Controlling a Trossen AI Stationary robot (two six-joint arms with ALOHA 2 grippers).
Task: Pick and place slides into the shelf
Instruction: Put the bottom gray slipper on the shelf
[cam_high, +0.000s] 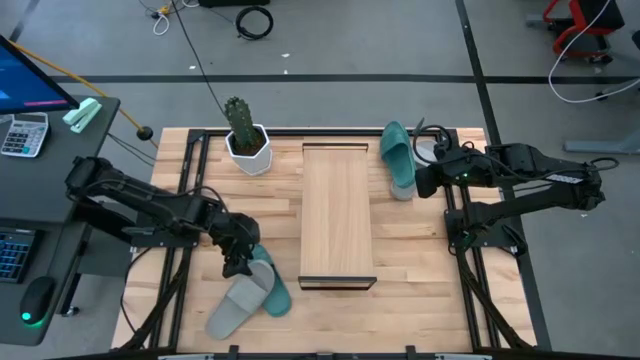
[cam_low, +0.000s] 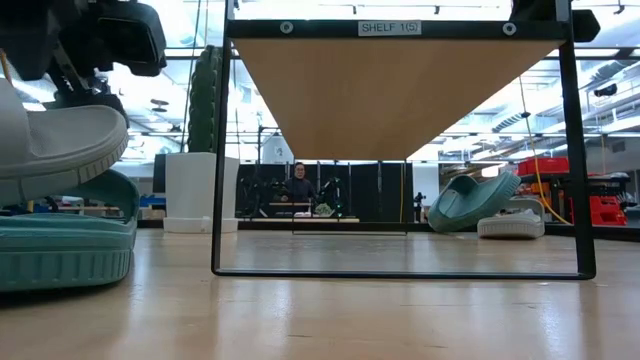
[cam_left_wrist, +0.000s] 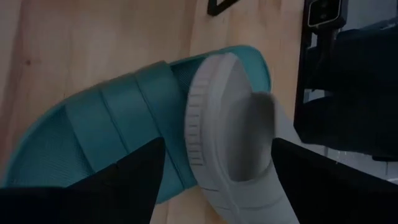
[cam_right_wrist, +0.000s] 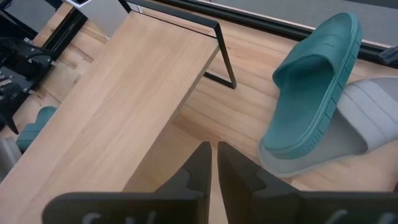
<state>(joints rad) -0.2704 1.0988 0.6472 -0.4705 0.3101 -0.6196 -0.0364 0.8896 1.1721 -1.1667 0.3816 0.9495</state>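
High view shows the left pincer, fingers wide, seemingly astride the grey slide nearest it, whose long axis slants toward the bench's front-left corner.

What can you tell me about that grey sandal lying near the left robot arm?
The grey slide is a light grey, rubbery-looking open-toe sandal with one wide strap and a ribbed sole edge. It lies at the table's front left, tilted, propped partly on a teal slide beside it. The left gripper hovers over it, fingers open on either side, not gripping.
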